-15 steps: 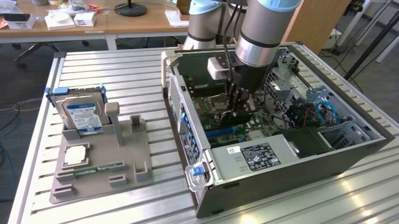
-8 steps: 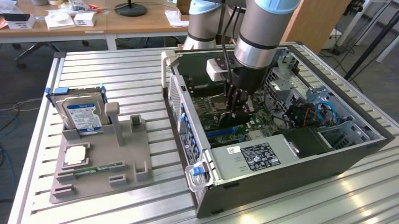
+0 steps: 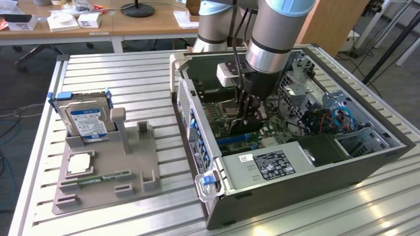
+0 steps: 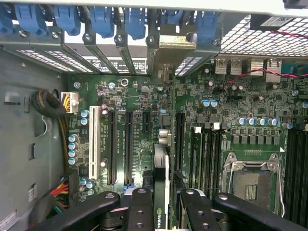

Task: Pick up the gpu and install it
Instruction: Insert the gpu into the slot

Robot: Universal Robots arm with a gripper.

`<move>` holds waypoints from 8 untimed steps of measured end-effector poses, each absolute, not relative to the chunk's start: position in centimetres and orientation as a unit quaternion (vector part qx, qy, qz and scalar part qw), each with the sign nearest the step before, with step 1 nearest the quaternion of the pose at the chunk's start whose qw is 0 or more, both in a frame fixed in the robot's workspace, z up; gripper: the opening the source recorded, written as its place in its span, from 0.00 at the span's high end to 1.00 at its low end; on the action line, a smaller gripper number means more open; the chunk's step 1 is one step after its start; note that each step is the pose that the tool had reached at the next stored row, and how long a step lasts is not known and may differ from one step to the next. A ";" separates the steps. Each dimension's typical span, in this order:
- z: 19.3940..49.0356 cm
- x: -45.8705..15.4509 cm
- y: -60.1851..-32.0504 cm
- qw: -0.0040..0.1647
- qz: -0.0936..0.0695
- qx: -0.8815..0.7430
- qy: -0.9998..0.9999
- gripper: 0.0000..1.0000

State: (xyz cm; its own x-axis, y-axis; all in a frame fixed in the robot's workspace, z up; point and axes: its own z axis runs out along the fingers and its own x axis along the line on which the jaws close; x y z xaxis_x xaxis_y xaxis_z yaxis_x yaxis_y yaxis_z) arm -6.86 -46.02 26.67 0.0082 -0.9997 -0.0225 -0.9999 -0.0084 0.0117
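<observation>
My gripper (image 3: 251, 112) is lowered inside the open computer case (image 3: 367, 162), over the motherboard (image 4: 139, 106). It is shut on the gpu (image 4: 161, 163), a thin dark card seen edge-on between the black fingers (image 4: 140, 204), with a green logo near the grip. In the exterior view the gpu (image 3: 237, 129) hangs below the fingers, just above the board. The card runs in line with the long black expansion slots (image 4: 179, 139), and its far end reaches towards the rear slot openings. Whether its edge touches a slot I cannot tell.
A grey fixture tray (image 3: 141, 184) on the slatted table holds a silver hard drive (image 3: 85, 120), a green memory stick (image 3: 105, 177) and a square chip (image 3: 80, 163). Inside the case are the power supply (image 3: 272, 164), the CPU socket (image 4: 252, 183) and blue bracket clips (image 4: 101, 19).
</observation>
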 end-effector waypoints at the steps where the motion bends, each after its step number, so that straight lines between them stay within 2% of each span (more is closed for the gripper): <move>1: 26.6 -6.9 -46.0 0.004 0.012 -0.710 0.704 0.74; 8: 26.2 -6.9 -46.0 0.004 0.012 -0.710 0.704 0.74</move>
